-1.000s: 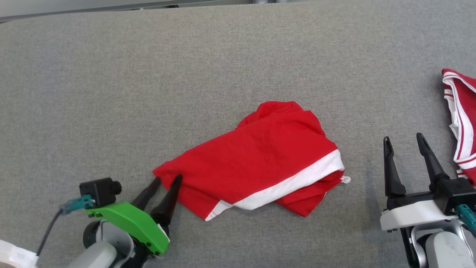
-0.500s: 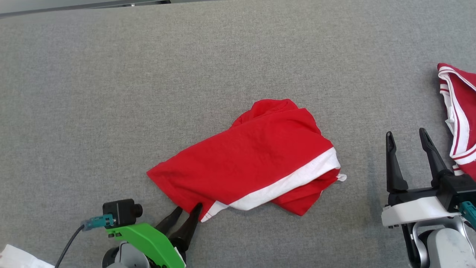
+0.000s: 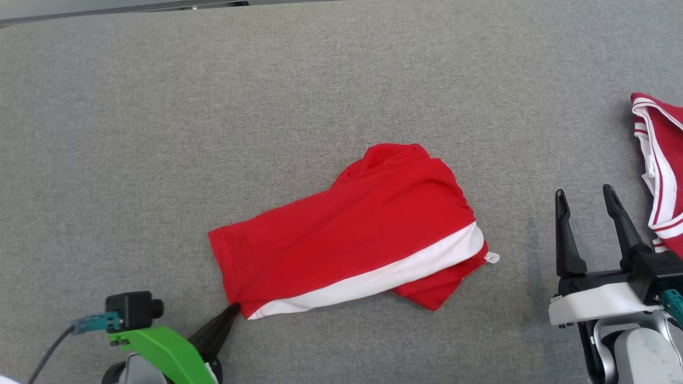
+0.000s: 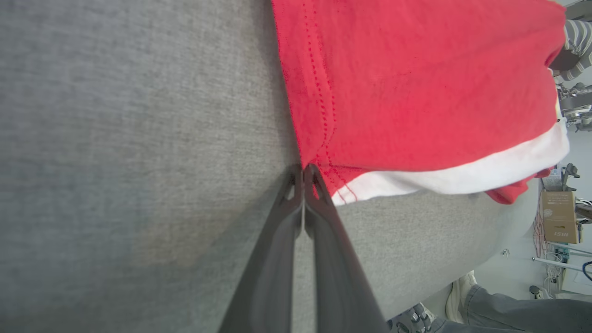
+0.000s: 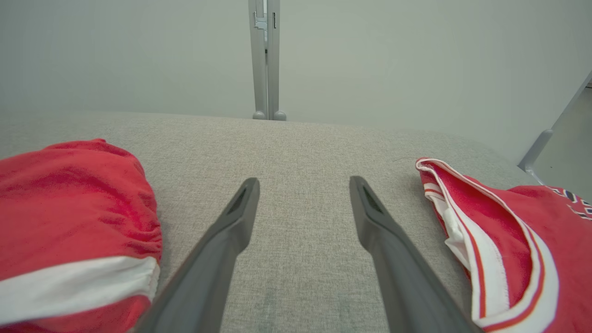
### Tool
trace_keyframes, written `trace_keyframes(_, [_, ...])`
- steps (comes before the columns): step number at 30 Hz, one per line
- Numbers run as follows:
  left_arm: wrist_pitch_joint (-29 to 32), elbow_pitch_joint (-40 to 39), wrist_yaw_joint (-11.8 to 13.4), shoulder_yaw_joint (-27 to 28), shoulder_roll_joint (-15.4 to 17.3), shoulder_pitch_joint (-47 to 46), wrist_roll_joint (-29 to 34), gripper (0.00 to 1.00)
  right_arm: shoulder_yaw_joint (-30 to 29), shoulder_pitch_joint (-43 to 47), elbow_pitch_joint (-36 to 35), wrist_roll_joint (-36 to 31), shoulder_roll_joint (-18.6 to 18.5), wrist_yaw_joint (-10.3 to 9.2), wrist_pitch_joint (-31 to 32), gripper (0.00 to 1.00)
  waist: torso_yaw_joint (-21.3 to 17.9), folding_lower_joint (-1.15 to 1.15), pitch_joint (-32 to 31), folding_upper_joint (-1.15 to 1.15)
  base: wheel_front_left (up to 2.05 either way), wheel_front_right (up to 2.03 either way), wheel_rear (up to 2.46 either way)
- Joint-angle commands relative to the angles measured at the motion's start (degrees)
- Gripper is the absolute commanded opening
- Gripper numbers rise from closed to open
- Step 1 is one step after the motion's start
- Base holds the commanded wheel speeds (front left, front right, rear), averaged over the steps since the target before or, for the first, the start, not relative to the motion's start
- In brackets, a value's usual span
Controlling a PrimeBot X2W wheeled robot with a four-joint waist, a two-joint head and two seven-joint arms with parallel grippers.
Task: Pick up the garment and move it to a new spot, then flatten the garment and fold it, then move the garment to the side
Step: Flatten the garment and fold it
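The garment stretches away from the left end effector, which is clamped on its corner; flattening looks underway, folding and moving aside are left. The right end effector is wide open and empty.

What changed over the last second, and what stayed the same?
The left claw moved from the left corner of the garment to its near hem corner, shut on it and pulled it leftward, straightening the hem. The right claw stayed open; the striped-trim garment at right stayed put.

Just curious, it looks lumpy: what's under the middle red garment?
The garment rests on the grey table; its own folded red layer pokes out below the white stripe. Anything else beneath is covered.
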Motion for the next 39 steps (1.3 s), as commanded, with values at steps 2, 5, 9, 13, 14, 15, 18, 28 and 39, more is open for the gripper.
trace_keyframes(2, [0.65,-1.51,-0.61,1.20,3.15,1.57,-1.49,0.00,0.05,0.66,0.08,0.20,-0.17,-0.08,-0.14,1.00,0.72,0.00,-0.25,0.36,0.00,0.00,0.00])
trace_keyframes(5, [1.80,-3.00,-0.79,1.92,6.40,2.23,-1.86,0.00,0.31,0.18,0.25,0.09,-0.16,-0.08,-0.14,1.00,1.41,0.00,-0.31,0.36,0.00,0.00,0.00])
trace_keyframes(9, [2.62,-3.76,-0.86,2.66,6.89,2.94,-4.16,0.00,0.60,-0.22,0.45,-0.21,-0.17,-0.08,-0.14,1.00,2.13,0.00,-0.38,0.36,0.00,0.00,0.00])
trace_keyframes(13, [0.66,-2.07,0.58,3.51,6.33,3.09,-3.73,0.00,0.60,-0.34,0.46,-0.43,-0.17,-0.08,-0.14,1.00,2.51,0.00,-0.32,0.36,0.00,0.00,0.00])
trace_keyframes(14, [0.46,-1.95,0.54,3.53,5.95,3.20,-3.85,0.00,0.55,-0.30,0.45,-0.50,-0.17,-0.08,-0.14,1.00,2.59,0.00,-0.30,0.36,0.00,0.00,0.00])
trace_keyframes(15, [0.10,-1.79,0.62,3.52,5.76,3.24,-3.68,0.00,0.49,-0.23,0.48,-0.55,-0.17,-0.08,-0.14,1.00,2.66,0.00,-0.28,0.36,0.00,0.00,0.00])
trace_keyframes(18, [-1.08,-1.23,1.18,3.51,4.83,3.42,-3.00,0.09,0.31,0.11,0.66,-0.65,-0.17,-0.08,-0.14,1.00,2.81,0.00,-0.41,0.36,0.00,0.00,0.00])
trace_keyframes(28, [-5.74,-0.89,1.82,2.08,4.25,3.73,2.96,1.00,-1.38,1.80,-0.74,-1.19,-1.09,-0.08,-0.14,1.00,2.90,0.00,-3.19,0.36,0.00,0.00,0.00])
trace_keyframes(39, [-14.10,1.90,4.73,10.17,-1.26,9.16,18.55,1.00,-4.54,8.91,-3.04,0.17,-2.28,-0.08,-0.14,1.00,4.05,0.00,-11.14,0.36,0.00,0.00,0.00])
